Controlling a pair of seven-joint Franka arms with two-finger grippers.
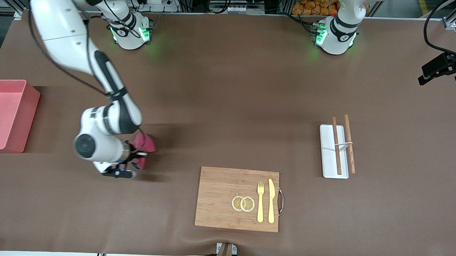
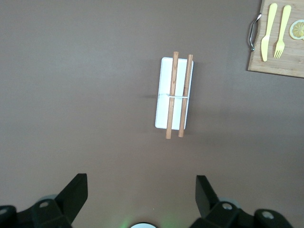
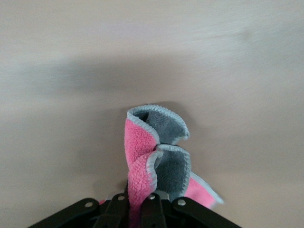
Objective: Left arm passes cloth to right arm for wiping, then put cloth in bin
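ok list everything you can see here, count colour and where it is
cloth: one, crimson-pink with a grey edge, pinched in the right gripper over the table between bin and board
bin: one, pink, at the right arm's end of the table
wooden board: one, light brown, at the table edge nearest the front camera
lemon slices: two, yellow, on the board
fork: one, yellow, on the board beside the slices
knife: one, yellow, beside the fork
tray: one, white, toward the left arm's end
chopsticks: two, brown, across the tray
table: one, brown
right gripper: one, black, shut on the cloth
left gripper: one, black, open, waiting high at the left arm's end of the table
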